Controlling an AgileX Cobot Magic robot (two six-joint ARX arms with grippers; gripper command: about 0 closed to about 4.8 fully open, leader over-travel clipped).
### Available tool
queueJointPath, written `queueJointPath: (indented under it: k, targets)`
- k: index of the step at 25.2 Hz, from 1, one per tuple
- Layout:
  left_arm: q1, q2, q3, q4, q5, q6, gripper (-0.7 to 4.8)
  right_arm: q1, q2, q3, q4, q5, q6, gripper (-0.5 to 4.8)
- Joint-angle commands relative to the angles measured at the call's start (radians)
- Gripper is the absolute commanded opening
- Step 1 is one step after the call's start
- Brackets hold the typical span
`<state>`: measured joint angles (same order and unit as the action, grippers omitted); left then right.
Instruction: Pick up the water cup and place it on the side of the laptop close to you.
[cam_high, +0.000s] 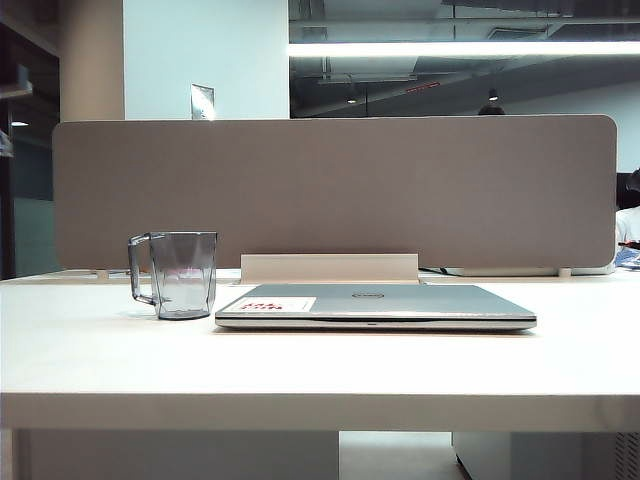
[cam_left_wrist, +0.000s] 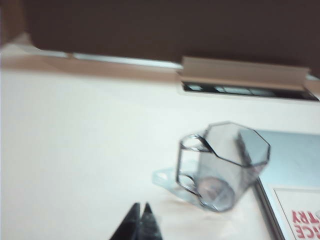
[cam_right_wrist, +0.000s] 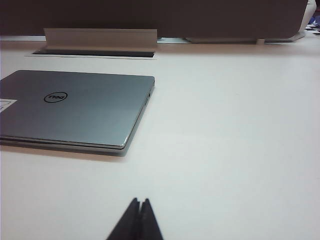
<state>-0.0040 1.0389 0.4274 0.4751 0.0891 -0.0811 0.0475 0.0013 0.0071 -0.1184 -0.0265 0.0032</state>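
Note:
The water cup (cam_high: 183, 273) is clear grey plastic with an angular loop handle on its left, and it stands upright on the white table just left of the laptop (cam_high: 400, 303). The laptop is closed, silver-grey, with a round logo and a white-and-red sticker at its near-left corner. In the left wrist view the cup (cam_left_wrist: 222, 165) stands beside the laptop's corner (cam_left_wrist: 292, 175). My left gripper (cam_left_wrist: 141, 206) is shut and empty, short of the cup and apart from it. My right gripper (cam_right_wrist: 140, 201) is shut and empty over bare table, off the laptop's (cam_right_wrist: 75, 107) right front corner. Neither arm shows in the exterior view.
A grey-brown partition (cam_high: 330, 190) runs along the table's far edge. A white cable-slot flap (cam_high: 328, 267) stands raised just behind the laptop. The table's front edge (cam_high: 320, 410) lies close to the exterior camera.

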Motion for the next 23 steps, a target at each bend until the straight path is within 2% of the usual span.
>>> queueJointPath:
  k: [1, 8, 11, 13, 14, 16, 21, 23]
  targets:
    - [-0.002, 0.092, 0.045, 0.032, 0.036, 0.027, -0.02, 0.0, -0.001, -0.003, 0.017, 0.002, 0.0, -0.01]
    - [-0.002, 0.275, 0.126, 0.048, 0.075, 0.111, -0.02, 0.001, -0.002, -0.003, 0.018, -0.007, 0.0, -0.01]
    - [-0.002, 0.341, 0.156, 0.064, 0.104, 0.111, -0.02, 0.001, -0.002, -0.003, 0.018, -0.06, 0.0, -0.01]
    - [-0.003, 0.391, 0.182, 0.066, 0.129, 0.116, -0.02, 0.001, -0.002, -0.003, 0.018, -0.142, 0.0, -0.01]
    - [-0.003, 0.425, 0.2, 0.066, 0.153, 0.138, -0.02, 0.001, -0.002, -0.003, 0.018, -0.217, 0.0, -0.01]
    - [-0.003, 0.468, 0.227, 0.066, 0.179, 0.17, -0.01, 0.001, -0.002, -0.003, 0.019, -0.293, 0.0, -0.01]
    - [-0.003, 0.587, 0.309, 0.067, 0.189, 0.241, 0.3, 0.001, -0.002, -0.003, 0.022, -0.536, 0.0, -0.01]
    - [-0.003, 0.615, 0.326, 0.074, 0.203, 0.247, 0.3, 0.001, -0.002, -0.003, 0.025, -0.576, 0.0, -0.01]
